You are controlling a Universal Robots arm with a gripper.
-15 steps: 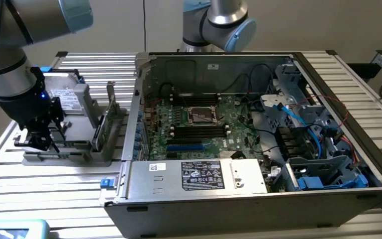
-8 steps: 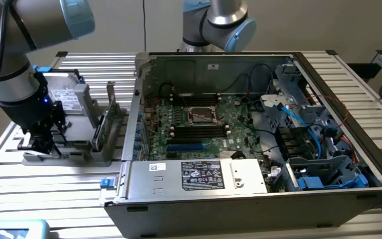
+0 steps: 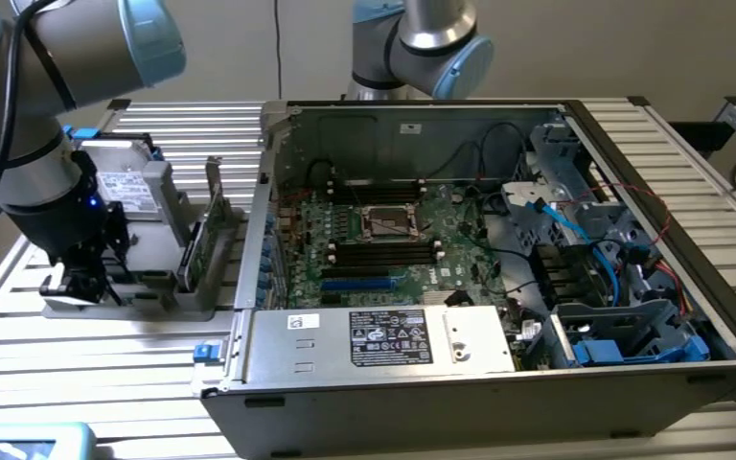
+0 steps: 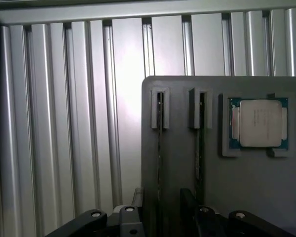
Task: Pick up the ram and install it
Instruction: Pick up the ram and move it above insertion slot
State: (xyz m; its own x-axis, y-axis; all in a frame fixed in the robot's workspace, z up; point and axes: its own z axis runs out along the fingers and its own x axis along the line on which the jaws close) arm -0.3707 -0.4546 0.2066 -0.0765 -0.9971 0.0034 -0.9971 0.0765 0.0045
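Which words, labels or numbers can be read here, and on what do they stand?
None can be read.
Too small: power supply label.
Too small: case sticker.
Too faint: marks on CPU.
Blurred: hard drive label.

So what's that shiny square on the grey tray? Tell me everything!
It's a computer chip: a flat square with a dull silver metal lid, faint print on top, and a green-blue board edge around it. It lies flat in a shallow pocket of the grey tray, between small raised corners. Nothing else touches it.
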